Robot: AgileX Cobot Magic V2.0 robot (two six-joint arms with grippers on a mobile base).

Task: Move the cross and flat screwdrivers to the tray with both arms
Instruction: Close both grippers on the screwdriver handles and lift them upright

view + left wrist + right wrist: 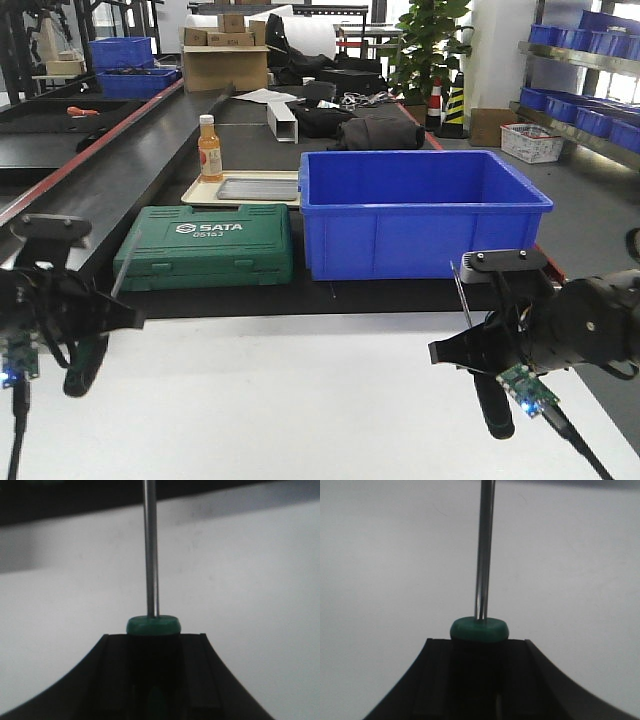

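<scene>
Two screwdrivers with black-and-green handles and thin steel shafts are held above the white table. My left gripper [78, 335] [152, 641] is shut on the handle of one screwdriver [85, 368] [151, 560], its shaft pointing up and away. At the right, my right gripper [490, 352] [479, 644] is shut on the other screwdriver [492, 405] [484, 555] the same way. The silver-grey tray [255, 189] lies far back on the dark bench, resting in a cream plastic tray [205, 200], well beyond both grippers. I cannot tell which screwdriver is cross or flat.
A deep blue bin [420, 215] stands between the right arm and the tray. A green SATA tool case [205, 245] lies before the cream tray, with an orange bottle [209, 150] behind it. The white table [300, 400] spreads below both arms. Boxes and clutter fill the back.
</scene>
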